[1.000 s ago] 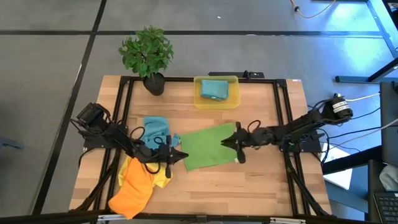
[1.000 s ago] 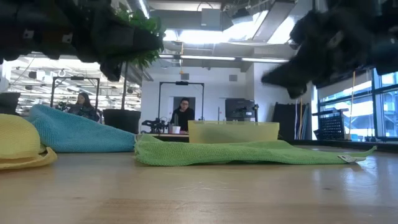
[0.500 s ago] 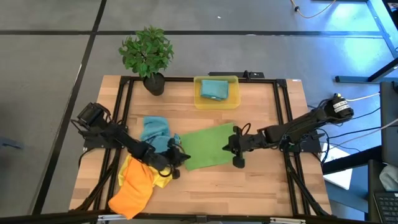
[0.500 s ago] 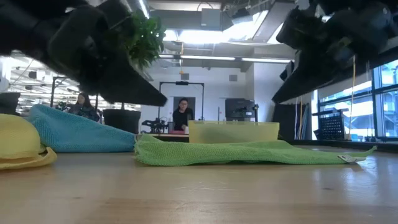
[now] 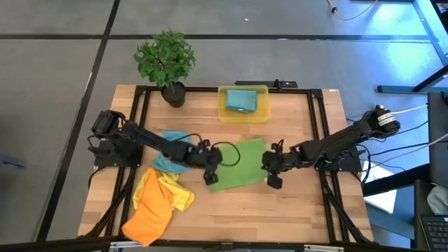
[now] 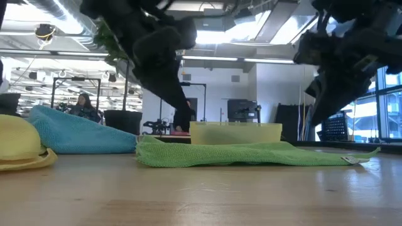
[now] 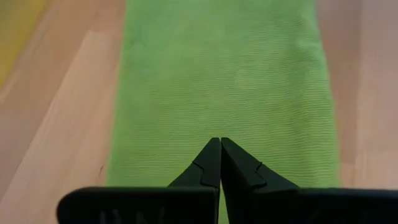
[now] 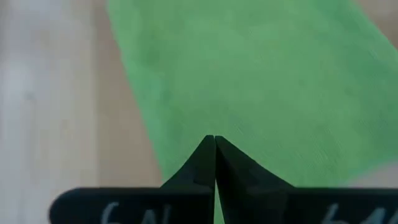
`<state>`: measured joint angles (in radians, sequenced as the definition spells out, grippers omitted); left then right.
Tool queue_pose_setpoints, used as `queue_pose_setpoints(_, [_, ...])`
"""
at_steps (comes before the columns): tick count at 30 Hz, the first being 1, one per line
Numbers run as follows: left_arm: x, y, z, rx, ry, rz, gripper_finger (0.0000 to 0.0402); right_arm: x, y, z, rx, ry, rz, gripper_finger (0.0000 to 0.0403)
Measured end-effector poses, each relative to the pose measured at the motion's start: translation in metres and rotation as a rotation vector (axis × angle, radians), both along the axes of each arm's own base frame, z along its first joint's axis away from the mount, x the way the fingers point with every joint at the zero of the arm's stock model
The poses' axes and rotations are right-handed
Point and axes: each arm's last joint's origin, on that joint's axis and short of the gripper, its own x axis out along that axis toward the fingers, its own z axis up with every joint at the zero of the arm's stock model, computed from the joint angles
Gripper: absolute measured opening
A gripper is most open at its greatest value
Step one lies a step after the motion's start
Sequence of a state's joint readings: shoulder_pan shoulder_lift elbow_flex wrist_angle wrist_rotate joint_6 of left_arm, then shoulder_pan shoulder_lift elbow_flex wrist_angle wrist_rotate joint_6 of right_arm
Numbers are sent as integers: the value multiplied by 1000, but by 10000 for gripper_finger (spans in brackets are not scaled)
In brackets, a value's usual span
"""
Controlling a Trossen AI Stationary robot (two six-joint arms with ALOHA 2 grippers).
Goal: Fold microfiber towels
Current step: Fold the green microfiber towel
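A green towel (image 5: 236,165) lies spread flat on the table's middle; it also shows in the low view (image 6: 251,154). My left gripper (image 5: 212,175) is shut and hovers over the towel's left end (image 7: 216,140), clear above it in the low view (image 6: 181,107). My right gripper (image 5: 271,176) is shut and hovers at the towel's right end (image 8: 214,137), also above it (image 6: 321,103). A teal towel (image 5: 173,143), a yellow towel (image 5: 178,197) and an orange towel (image 5: 150,213) lie crumpled at the left.
A translucent yellow bin (image 5: 263,105) at the far edge holds a folded teal towel (image 5: 240,100). A potted plant (image 5: 166,63) stands at the far left. Bare wood lies along the near edge right of the orange towel. People sit in the room behind.
My left gripper has gone toward the table's right edge, from beside the teal and yellow towels to above the green towel's left end. My right gripper has shifted a little toward the near edge. The green towel has stayed flat.
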<state>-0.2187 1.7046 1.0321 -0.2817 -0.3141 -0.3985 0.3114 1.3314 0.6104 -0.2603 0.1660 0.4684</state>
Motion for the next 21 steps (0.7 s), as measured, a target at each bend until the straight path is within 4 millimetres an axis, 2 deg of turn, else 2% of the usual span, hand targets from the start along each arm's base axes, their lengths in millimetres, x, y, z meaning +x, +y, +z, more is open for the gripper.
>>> queue_pose_setpoints(3, [-1, 11, -7, -25, 48, 33, 0, -1, -2, -8, 0, 19, -46, 4])
queue_pose_setpoints(7, [-10, 13, -22, -56, 117, 51, 0, -5, -3, -25, -1, 84, -56, 3])
queue_pose_setpoints(14, [-15, 3, -28, -133, 137, 63, 0, -3, -13, -41, 7, 159, -136, 2])
queue_pose_setpoints(21, [-12, -4, -50, -195, 206, 59, 0, 2, -32, -46, -13, 183, -188, 2])
